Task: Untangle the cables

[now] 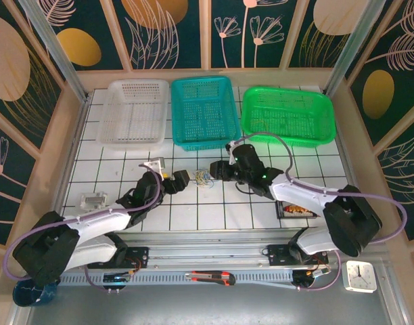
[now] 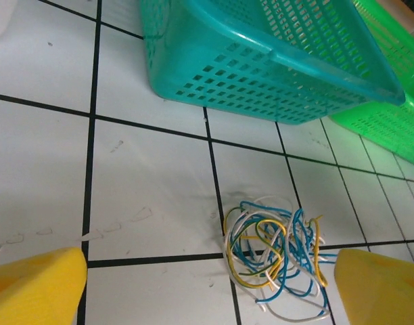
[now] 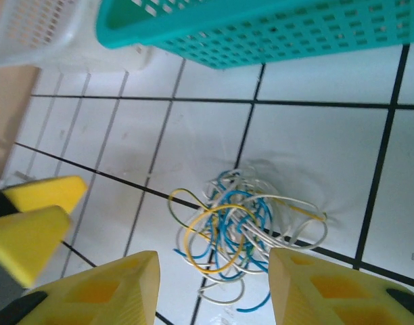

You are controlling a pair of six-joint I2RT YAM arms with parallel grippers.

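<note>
Tiled table [image 1: 193, 217]: cables [image 2: 274, 254] btwn L gripper [image 2: 207, 288] & R gripper [image 3: 214, 284] (jaws apart).

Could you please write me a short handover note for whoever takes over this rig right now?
Left gripper: wide open, holding nothing, facing the tangle.
Right gripper: open, holding nothing, at the tangle's opposite side.
Cables: one blue, white and yellow tangle lying on the tiled table, in front of the teal basket, between the two grippers.
Done: no wire separated yet.
Left: grip the wires and pull them apart.
</note>
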